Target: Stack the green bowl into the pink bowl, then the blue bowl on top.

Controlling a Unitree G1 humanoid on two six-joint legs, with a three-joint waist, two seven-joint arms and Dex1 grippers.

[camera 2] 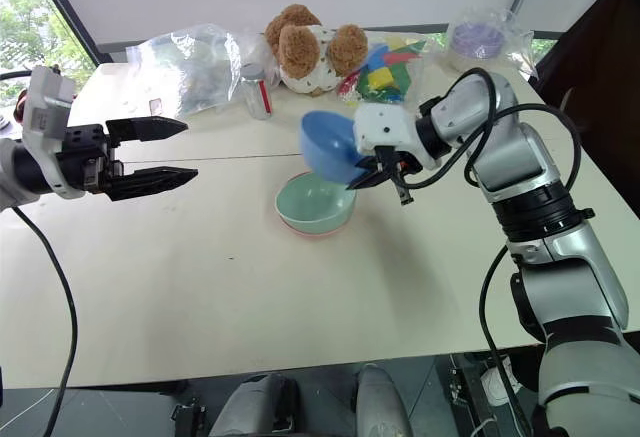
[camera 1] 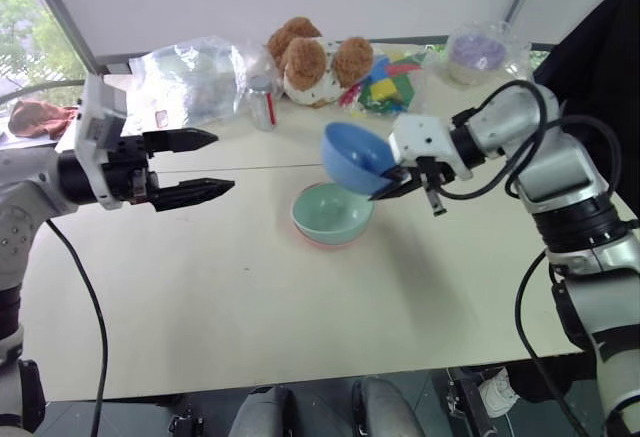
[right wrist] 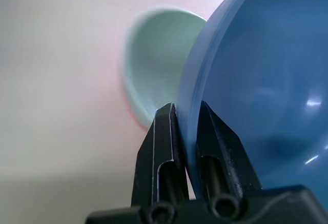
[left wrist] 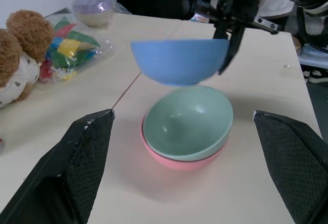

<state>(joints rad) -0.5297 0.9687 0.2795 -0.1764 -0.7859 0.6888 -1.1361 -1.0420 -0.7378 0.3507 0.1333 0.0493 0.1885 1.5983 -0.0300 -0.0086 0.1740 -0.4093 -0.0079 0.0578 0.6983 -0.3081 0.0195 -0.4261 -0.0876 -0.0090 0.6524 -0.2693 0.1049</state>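
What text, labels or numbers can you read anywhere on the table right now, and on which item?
None can be read.
The blue bowl, green bowl and pink bowl are plain, with no markings.
The small bottle beside the teddy bear has a label, too small to read.
The clear plastic bag shows a small red mark, illegible.

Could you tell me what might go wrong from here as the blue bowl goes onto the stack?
The right gripper pinches the blue bowl only at its rim, so it may slip or swing. The bowl hangs tilted above the green bowl nested in the pink bowl, so it could land crooked.
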